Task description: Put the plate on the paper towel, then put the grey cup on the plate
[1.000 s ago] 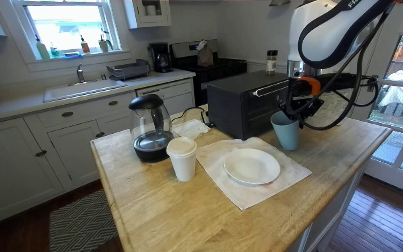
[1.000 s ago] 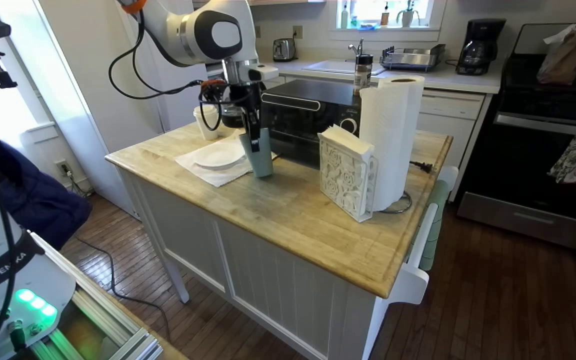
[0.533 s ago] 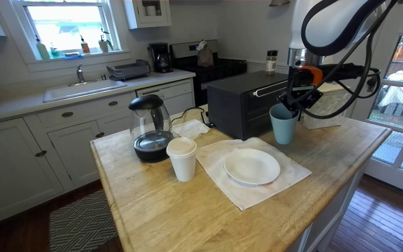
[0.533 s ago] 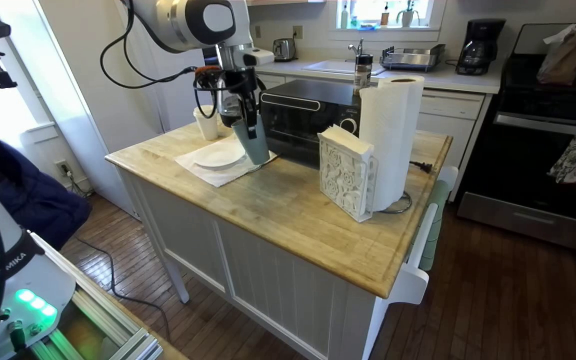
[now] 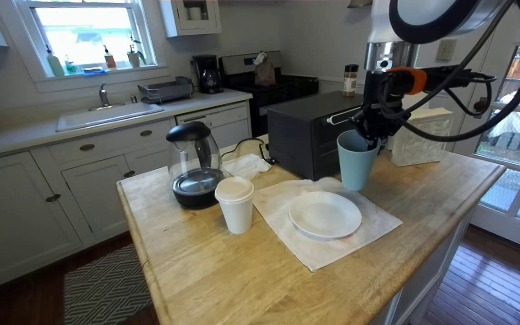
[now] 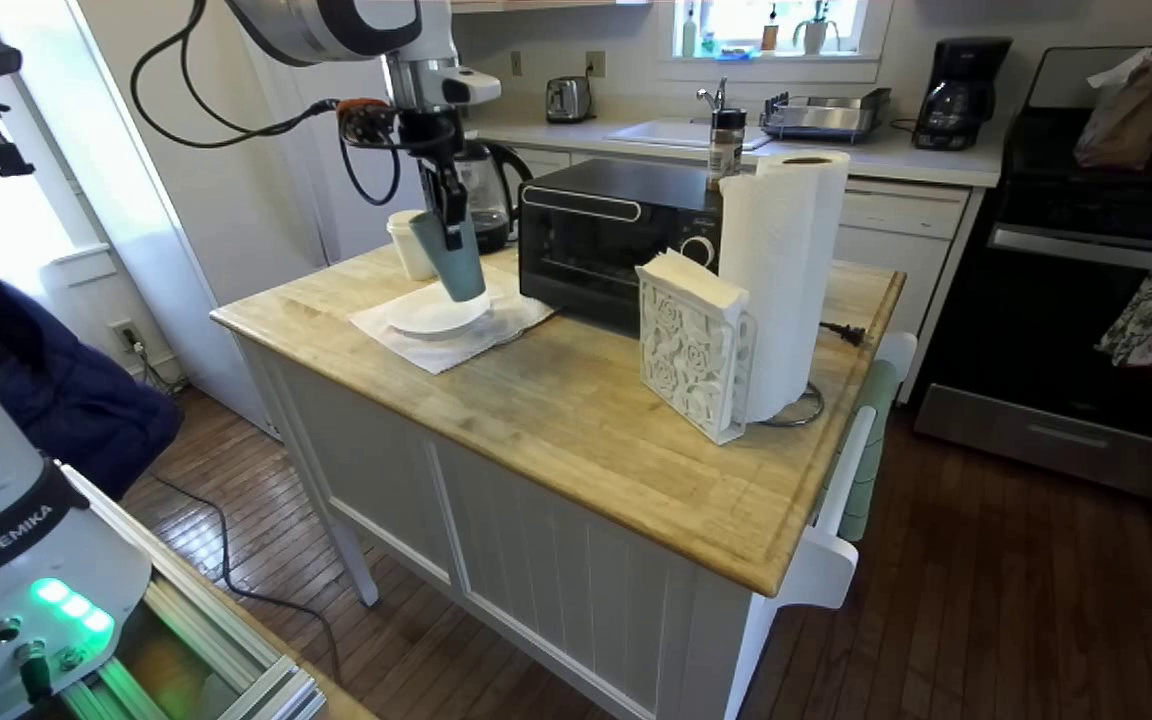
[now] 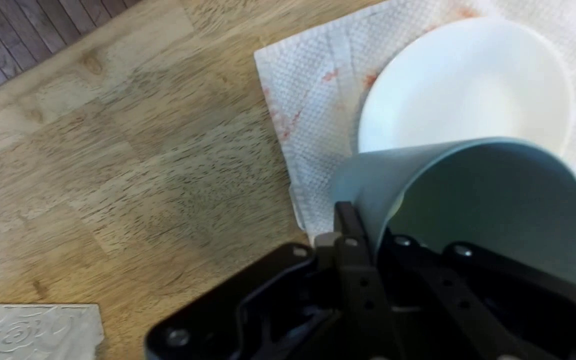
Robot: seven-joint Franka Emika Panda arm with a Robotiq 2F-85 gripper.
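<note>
The blue-grey cup [image 5: 355, 164] is held in the air, tilted, by its wall. It also shows in an exterior view [image 6: 464, 278] and the wrist view [image 7: 498, 210]. My gripper [image 7: 373, 235] is shut on the cup's rim, one finger inside and one outside; it also shows in both exterior views [image 5: 372, 141] [image 6: 453, 236]. The white plate [image 5: 325, 214] lies on the paper towel [image 5: 312, 255]. In the wrist view the cup hides the lower part of the plate [image 7: 468, 90] and part of the towel [image 7: 313, 105].
A white lidded cup [image 5: 236, 212] and a glass kettle [image 5: 197, 180] stand beside the towel. A black toaster oven [image 5: 294, 140] stands behind it. A napkin holder [image 6: 691, 350] and a paper towel roll [image 6: 786, 280] stand on the same wooden counter [image 6: 576, 440].
My gripper has lifted the cup and carried it toward the plate, leftward in both exterior views. The cup tilts more now. The plate and the towel have not moved.
</note>
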